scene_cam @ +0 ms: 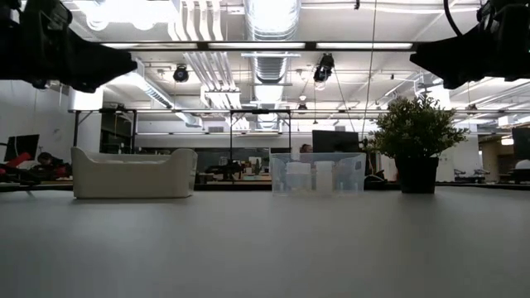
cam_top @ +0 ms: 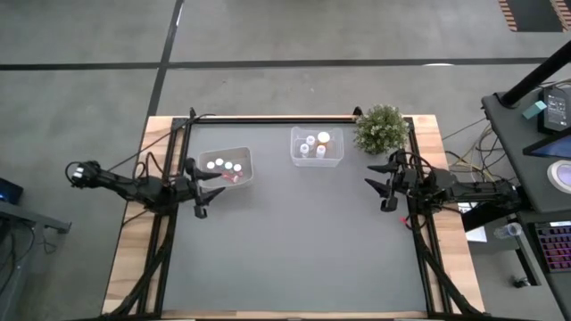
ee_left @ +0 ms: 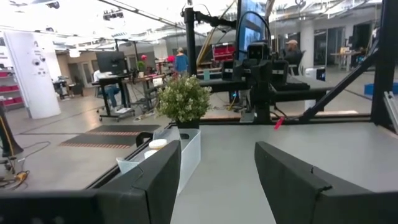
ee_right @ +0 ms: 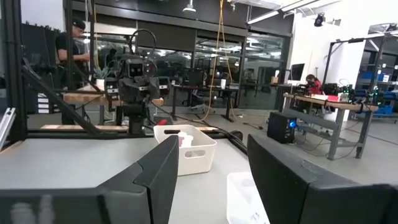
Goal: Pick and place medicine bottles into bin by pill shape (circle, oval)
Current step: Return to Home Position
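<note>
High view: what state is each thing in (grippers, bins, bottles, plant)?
left gripper: open, empty, beside the gray bin.
right gripper: open, empty, at the table's right side.
gray bin: upright, holding bottles.
transparent bin: upright, holding bottles.
medicine bottles: capped, inside the two bins.
potted plant: upright, at the table's back edge.

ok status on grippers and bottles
Left gripper open, right gripper open, both empty. Bottles in gray bin and clear bin. Plant beside clear bin.
</note>
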Available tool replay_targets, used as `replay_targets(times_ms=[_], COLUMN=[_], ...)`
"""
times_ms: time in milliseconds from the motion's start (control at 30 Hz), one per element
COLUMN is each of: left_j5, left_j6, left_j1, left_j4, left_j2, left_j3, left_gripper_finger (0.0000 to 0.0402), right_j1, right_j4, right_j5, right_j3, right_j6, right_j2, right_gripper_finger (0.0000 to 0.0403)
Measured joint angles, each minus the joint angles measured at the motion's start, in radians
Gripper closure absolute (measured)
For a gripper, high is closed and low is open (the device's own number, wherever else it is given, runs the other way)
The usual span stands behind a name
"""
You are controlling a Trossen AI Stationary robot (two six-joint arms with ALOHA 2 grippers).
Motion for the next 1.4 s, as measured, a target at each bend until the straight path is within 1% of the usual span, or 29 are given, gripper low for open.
replay_targets(times_ms=[567, 1400], left_j5=[0.000, -0.001], left_j6=[0.000, -0.001], left_j1=[0.000, 0.000], left_j4=[0.000, 0.000], left_j2=[0.085, 0.173], left_j3=[-0.001, -0.002], left_gripper_finger=[0.0210, 0.0210], right_j1=[0.000, 0.000], right_j4=[0.000, 0.000], right_j5=[0.000, 0.001], right_j3=[0.000, 0.000], right_j6=[0.000, -0.001], right_j2=[0.000, 0.000], right_gripper_finger=[0.0220, 0.0220])
